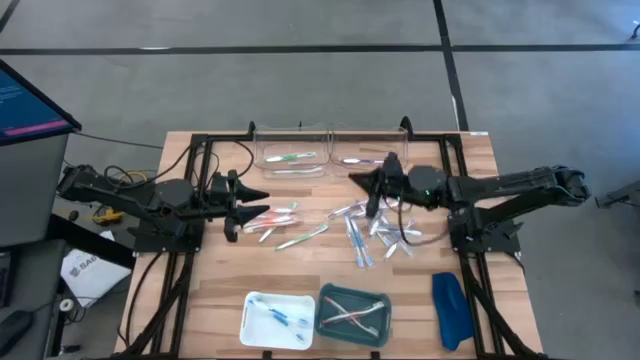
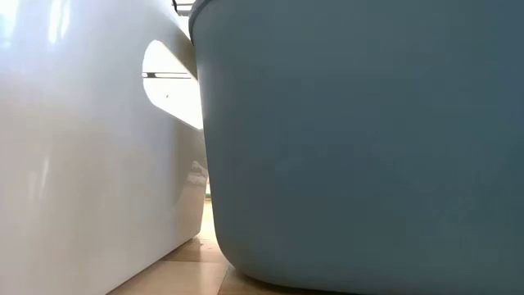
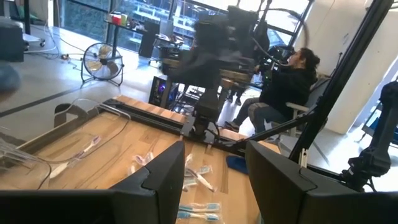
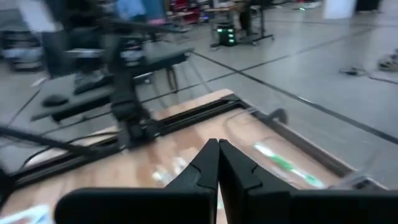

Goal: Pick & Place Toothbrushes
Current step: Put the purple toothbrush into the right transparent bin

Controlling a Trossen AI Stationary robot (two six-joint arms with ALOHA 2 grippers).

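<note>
A: Since the right end effector point(image 1: 366, 182) hangs with fingers pressed together and nothing visible between them, what could go wrong?

B: Descending like that, it may scatter the toothbrushes point(image 1: 372, 232) rather than grip one. They lie on the tabletop point(image 1: 200, 290) just beside it; the left end effector point(image 1: 255, 200), spread, waits nearby.

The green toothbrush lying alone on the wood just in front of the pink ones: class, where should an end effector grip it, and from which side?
Grip the green toothbrush at mid-handle, coming straight down from above, fingers across its width. It lies flat and slanted, with bare table on both sides. The open left end effector is probably the nearer one.
</note>
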